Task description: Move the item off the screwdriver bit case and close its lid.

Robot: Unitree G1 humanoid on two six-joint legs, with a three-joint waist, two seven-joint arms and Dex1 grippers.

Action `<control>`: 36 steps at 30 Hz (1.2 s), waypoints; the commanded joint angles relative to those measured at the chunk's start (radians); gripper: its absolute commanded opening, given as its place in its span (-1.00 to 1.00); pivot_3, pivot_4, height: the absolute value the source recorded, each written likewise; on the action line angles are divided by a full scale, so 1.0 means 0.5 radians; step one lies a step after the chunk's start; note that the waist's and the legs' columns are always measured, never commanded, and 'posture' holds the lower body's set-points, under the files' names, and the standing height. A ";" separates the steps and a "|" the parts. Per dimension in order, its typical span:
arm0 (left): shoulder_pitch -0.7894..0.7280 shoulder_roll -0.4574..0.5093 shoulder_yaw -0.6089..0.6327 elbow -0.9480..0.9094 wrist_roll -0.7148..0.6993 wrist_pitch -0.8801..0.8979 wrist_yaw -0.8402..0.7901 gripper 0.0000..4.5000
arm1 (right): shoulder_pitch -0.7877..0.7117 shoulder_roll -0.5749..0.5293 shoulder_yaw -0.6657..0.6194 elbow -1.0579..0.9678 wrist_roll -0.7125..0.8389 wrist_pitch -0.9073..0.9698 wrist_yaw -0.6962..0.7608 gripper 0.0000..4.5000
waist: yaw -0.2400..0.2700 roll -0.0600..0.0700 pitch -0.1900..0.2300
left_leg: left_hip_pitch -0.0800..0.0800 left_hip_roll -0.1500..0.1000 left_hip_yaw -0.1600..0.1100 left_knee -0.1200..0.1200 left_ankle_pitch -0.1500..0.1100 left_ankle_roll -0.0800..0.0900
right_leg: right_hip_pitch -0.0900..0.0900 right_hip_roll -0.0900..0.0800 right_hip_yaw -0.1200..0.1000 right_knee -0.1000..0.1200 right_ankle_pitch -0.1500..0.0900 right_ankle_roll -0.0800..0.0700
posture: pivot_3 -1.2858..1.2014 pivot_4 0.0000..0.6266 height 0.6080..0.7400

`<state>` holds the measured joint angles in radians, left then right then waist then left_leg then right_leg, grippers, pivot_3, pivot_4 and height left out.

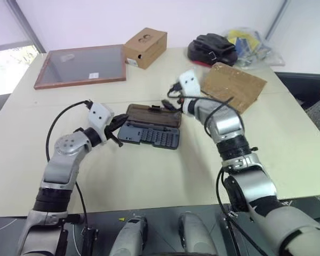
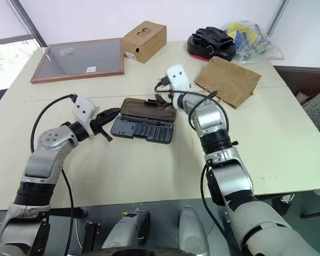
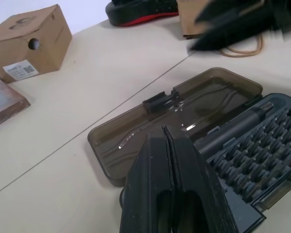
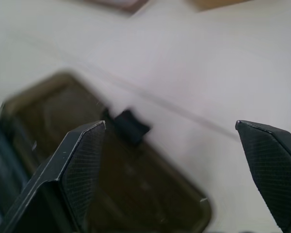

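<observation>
Screwdriver bit case (image 1: 149, 134) lies open in the middle of the tabletop (image 1: 149, 181), long axis running left to right across the robot's front. Grey tray with rows of bits on the near side; its lid (image 1: 153, 115) folded flat back on the far side, latch tab (image 3: 160, 101) on the lid's far long edge.

Paper bag (image 1: 233, 85) is already off the case: flat on the tabletop, well apart, beyond and to the right of it, next to a black pouch (image 1: 212, 49). First half of the task judged done; lid not yet closed.

Right hand (image 1: 170, 100): fingers spread wide, nothing between them. It sits at the far right corner of the lid, pointing forward-left; the right wrist view looks down on the lid with the latch tab between the two fingertips (image 4: 85, 160).

Left hand (image 1: 114, 130): fingers pressed together, holding nothing, at the case's left short end, just beside it.

Key relation: the hinge runs along the long axis between tray and lid, so the lid must swing from its far edge up and toward the robot. Right hand is the nearer to that far edge.

Risk, as a judgement: the light case may slide when the lid is pushed.
</observation>
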<state>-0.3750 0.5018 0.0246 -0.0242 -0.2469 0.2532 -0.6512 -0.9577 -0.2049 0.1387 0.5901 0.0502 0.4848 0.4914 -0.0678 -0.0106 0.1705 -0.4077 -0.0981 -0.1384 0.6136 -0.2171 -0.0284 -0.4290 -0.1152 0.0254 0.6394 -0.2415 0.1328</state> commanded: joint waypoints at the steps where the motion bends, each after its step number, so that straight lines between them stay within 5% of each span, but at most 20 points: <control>1: -0.004 0.018 0.028 -0.068 0.010 -0.031 0.000 -1.00 | -0.149 -0.051 0.068 0.291 -0.073 -0.405 0.247 0.99 | -0.002 0.000 0.000 | 0.000 0.000 0.000 0.000 0.000 0.000 | 0.000 0.000 0.000 0.000 0.000 0.000 | 0.03 -0.52 1.00; 12: 0.036 0.018 0.043 -0.127 0.007 -0.016 0.031 -1.00 | -0.496 -0.016 0.012 1.186 -0.178 -0.807 0.367 0.99 | -0.001 0.000 0.000 | 0.000 0.000 -0.002 -0.001 0.000 -0.001 | 0.000 0.001 0.000 -0.001 0.000 0.000 | 0.03 -0.52 1.00; 29: 0.104 0.044 0.077 -0.234 -0.008 0.023 0.101 -1.00 | -0.497 0.020 -0.139 1.402 -0.226 -0.642 0.187 0.99 | -0.002 0.000 0.000 | 0.000 0.000 -0.002 -0.001 0.001 -0.002 | 0.000 0.001 0.001 0.000 0.000 0.000 | 0.03 -0.52 1.00; 36: 0.093 0.041 0.075 -0.232 -0.002 0.027 0.106 -1.00 | -0.457 0.033 -0.164 1.394 -0.241 -0.612 0.194 -0.52 | -0.005 0.000 0.000 | 0.001 0.000 -0.002 0.000 0.001 -0.002 | 0.000 0.001 0.001 0.001 0.000 0.000 | 0.03 -0.52 1.00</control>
<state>-0.3190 0.5114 0.0328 -0.1017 -0.2477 0.2760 -0.6048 -1.1902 -0.1989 0.0542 1.2892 -0.0637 0.1707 0.5783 -0.0701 -0.0106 0.1704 -0.4071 -0.0980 -0.1392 0.6135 -0.2166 -0.0294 -0.4289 -0.1148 0.0257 0.6400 -0.2415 0.1326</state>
